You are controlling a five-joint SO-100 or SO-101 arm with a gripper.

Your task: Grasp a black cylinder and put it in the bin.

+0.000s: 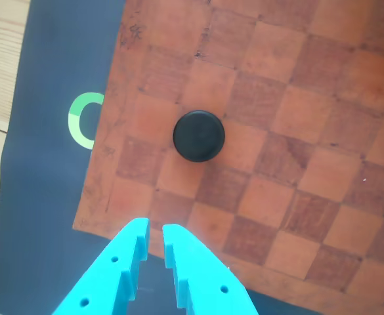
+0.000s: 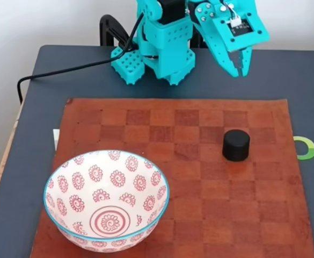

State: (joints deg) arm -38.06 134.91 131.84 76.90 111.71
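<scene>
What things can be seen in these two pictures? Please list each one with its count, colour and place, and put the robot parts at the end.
black cylinder: one, matte black, standing on the checkerboard mat, right of centre in the fixed view.
bin: one, white bowl with blue rim and red floral pattern, on the mat's front left part in the fixed view.
checkerboard mat: one, reddish brown, lying on the table.
table: one, dark grey top.
green ring mark: one, green and white, on the table by the mat's right edge.
cable: one, black, running from the arm's base to the left.
arm: one, turquoise, at the table's far edge.
claw: one, turquoise, raised behind the cylinder, slightly open, empty.
</scene>
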